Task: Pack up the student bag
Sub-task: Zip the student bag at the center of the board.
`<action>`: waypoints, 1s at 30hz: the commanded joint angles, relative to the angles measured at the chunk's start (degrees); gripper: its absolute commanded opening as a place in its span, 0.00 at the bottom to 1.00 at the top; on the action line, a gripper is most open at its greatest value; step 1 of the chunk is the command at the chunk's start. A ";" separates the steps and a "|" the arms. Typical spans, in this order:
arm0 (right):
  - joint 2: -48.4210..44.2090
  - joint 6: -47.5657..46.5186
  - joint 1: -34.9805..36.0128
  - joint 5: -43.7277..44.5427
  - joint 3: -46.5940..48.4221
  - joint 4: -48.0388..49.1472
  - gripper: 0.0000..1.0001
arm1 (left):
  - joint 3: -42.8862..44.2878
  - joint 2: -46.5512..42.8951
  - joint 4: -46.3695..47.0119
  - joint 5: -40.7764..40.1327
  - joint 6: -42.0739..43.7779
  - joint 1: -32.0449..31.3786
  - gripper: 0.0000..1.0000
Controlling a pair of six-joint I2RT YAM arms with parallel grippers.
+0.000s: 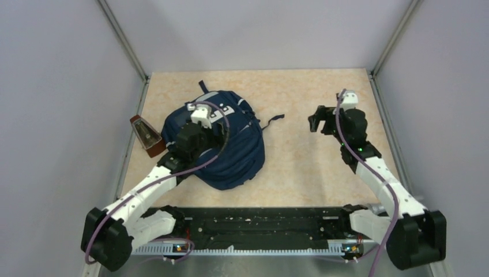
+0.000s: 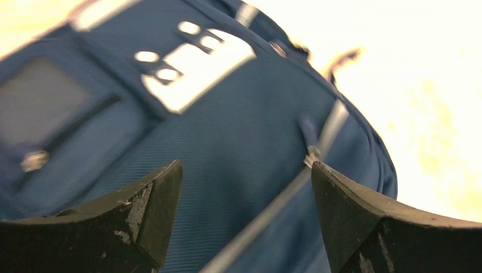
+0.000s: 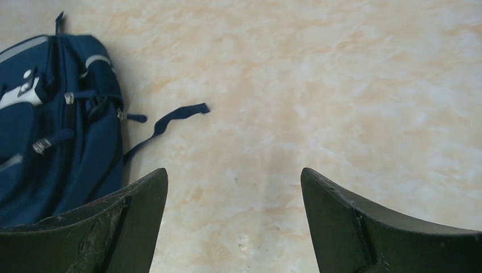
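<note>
The top camera sits above and behind me, looking down and forward over the whole beige marbled table [image 1: 300, 167]; the left wrist camera peers past my black wedge-shaped left fingers [image 2: 142, 210], very near the large navy blue fabric backpack [image 2: 239, 142], tilted and blurred; the right wrist camera looks past my dark right fingers [image 3: 352, 227] from farther off, down onto the table; all three views share the backpack's side with the trailing strap.

Overhead view: even, soft light, weak shadow beside the backpack [image 1: 245, 156]
Left wrist view: backpack blurred, table [image 2: 432, 85] blown out to pale glare
Right wrist view: sharp, evenly lit
</note>
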 commanded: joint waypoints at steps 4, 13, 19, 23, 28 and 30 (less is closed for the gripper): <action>-20.14 -2.72 -3.06 7.56 -3.61 -2.55 0.85 | 2.75 -13.55 -2.40 -17.37 0.45 4.07 0.89; -39.74 -7.02 -2.88 11.34 -15.93 6.70 0.85 | -7.10 -28.36 4.53 -20.49 5.83 3.95 0.94; -44.79 -7.70 -2.80 12.72 -20.12 9.64 0.85 | -12.09 -34.29 5.88 -23.07 6.37 3.97 0.95; -44.06 -7.79 -2.80 12.45 -19.62 9.17 0.84 | -12.08 -34.80 5.46 -22.94 6.10 3.98 0.95; -43.79 -7.71 -2.74 12.58 -19.45 8.77 0.84 | -11.65 -34.47 5.10 -23.14 6.36 3.97 0.95; -43.71 -7.62 -2.78 12.63 -19.41 8.71 0.84 | -11.55 -34.42 4.90 -23.20 6.09 3.96 0.96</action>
